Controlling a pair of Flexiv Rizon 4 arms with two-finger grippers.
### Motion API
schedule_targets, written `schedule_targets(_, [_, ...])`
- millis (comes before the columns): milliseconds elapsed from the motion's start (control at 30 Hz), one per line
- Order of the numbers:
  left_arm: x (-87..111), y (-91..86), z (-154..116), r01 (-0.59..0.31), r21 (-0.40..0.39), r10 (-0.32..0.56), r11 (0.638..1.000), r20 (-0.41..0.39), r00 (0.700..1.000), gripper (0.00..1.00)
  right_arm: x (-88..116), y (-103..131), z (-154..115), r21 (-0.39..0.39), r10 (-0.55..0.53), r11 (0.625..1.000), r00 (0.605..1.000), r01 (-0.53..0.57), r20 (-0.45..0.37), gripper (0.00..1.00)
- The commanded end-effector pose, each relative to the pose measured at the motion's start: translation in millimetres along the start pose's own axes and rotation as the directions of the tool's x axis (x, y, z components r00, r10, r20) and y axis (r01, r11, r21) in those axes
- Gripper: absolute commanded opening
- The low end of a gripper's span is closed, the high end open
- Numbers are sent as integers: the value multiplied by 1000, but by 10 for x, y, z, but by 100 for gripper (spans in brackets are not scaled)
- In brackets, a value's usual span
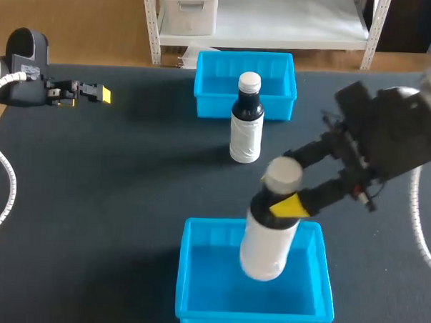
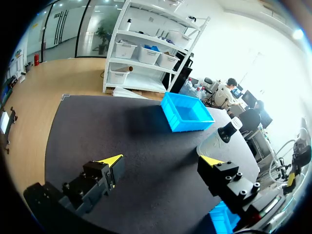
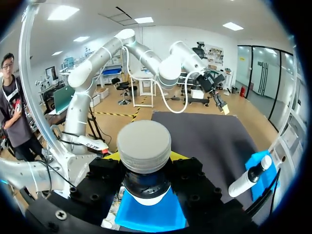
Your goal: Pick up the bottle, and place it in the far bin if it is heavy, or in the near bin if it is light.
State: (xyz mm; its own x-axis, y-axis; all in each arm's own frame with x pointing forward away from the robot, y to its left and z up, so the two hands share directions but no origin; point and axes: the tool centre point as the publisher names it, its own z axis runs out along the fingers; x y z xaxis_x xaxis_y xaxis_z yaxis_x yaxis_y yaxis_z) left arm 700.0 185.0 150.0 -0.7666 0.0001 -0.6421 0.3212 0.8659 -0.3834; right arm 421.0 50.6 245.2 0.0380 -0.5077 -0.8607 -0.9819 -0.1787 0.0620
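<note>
The right hand [image 1: 278, 207] is clamped on the held bottle [image 1: 269, 242] at its neck, just under the pale cap, with a finger on each side; the right wrist view shows the cap standing up between the two fingers. The bottle's white body hangs a little tilted over the open near bin [image 1: 195, 304], its lower end inside the bin's outline; whether it touches the bin floor cannot be told.

The left hand [image 1: 95, 94] has its fingers apart and holds nothing; it sits well away from the near bin, off to the left and toward the far side of the bench [image 1: 92, 199]. The far bin [image 1: 211, 97] lies straight beyond the near bin. A second bottle [image 1: 246, 127], dark with a white label, stands upright between the near bin and the far bin, close to the far one.

By my reading the pick-up is done, and the choice seems made for "light", since the bottle hangs over the near bin; what is left is to lower it, part the fingers and lift the arm away. The second bottle is not yet sorted, if the task covers it.
</note>
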Motion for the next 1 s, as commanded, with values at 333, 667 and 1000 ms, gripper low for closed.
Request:
schedule_targets(333, [0,0,0,0,0,0,1000,0,1000,100,109,-144,584,-92,-40,995,999,40,6,0])
schedule_targets(667, [0,0,0,0,0,0,1000,0,1000,100,260,-136,780,-125,-44,991,999,45,11,0])
schedule_targets(1000, [0,0,0,0,0,0,1000,0,1000,100,454,-254,830,-126,-78,989,997,75,-22,0])
